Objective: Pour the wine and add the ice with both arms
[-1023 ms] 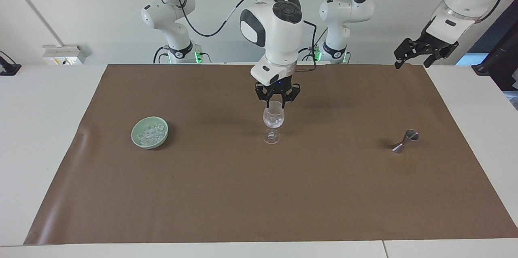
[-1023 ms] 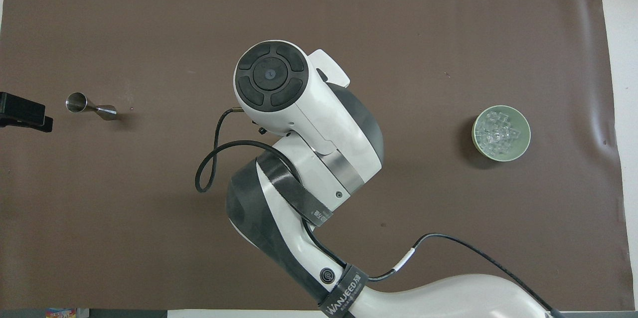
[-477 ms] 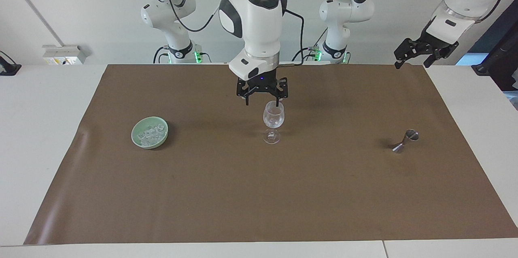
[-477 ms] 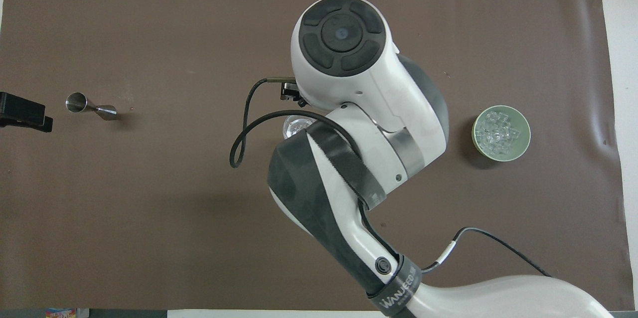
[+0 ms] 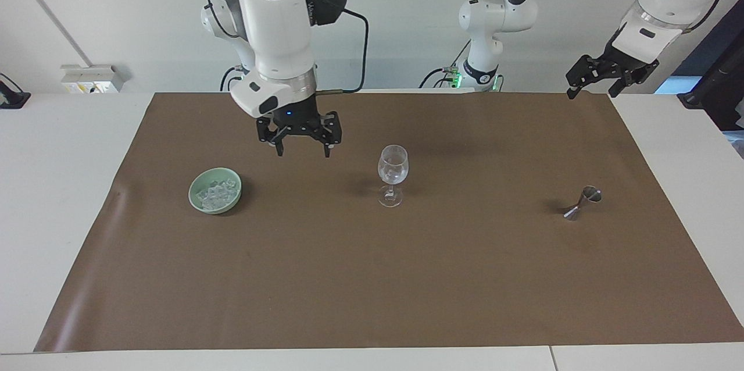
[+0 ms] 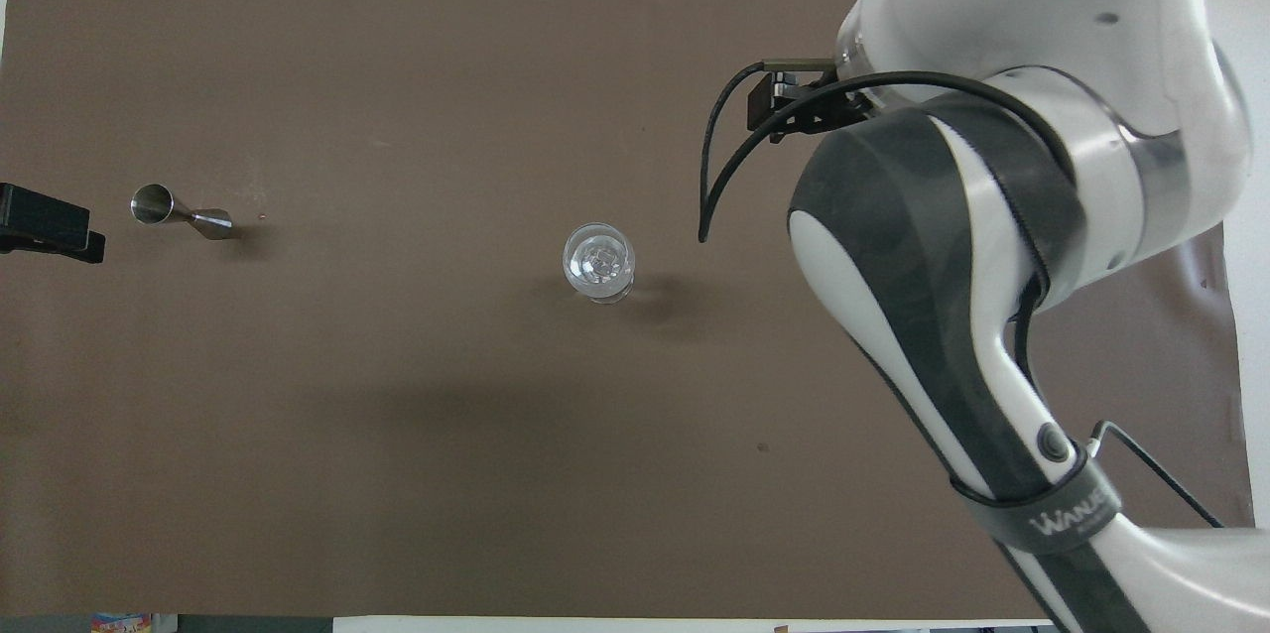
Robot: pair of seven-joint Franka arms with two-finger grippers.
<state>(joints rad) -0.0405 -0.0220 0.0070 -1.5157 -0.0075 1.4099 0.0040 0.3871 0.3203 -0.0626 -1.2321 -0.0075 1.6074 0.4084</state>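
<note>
A clear wine glass point(image 5: 393, 168) point(image 6: 599, 259) stands upright mid-mat with some ice pieces inside. More ice point(image 5: 216, 192) is heaped in a pale green bowl point(image 5: 197, 201) toward the right arm's end of the table. My right gripper point(image 5: 303, 153) hangs open and empty above the mat, between bowl and glass. In the overhead view the right arm point(image 6: 952, 216) hides the bowl. My left gripper point(image 5: 593, 92) point(image 6: 50, 231) waits open, raised over the mat's edge at the left arm's end. No wine is in view.
A steel jigger point(image 5: 583, 202) point(image 6: 179, 212) stands upright toward the left arm's end of the table. A brown mat point(image 5: 372, 289) covers most of the white table. The right arm's black cable point(image 6: 714, 167) loops above the mat beside the glass.
The right gripper opened above the glass, rose and swung away toward the bowl. The glass, hidden in the overhead view before, now shows. The left arm stayed still.
</note>
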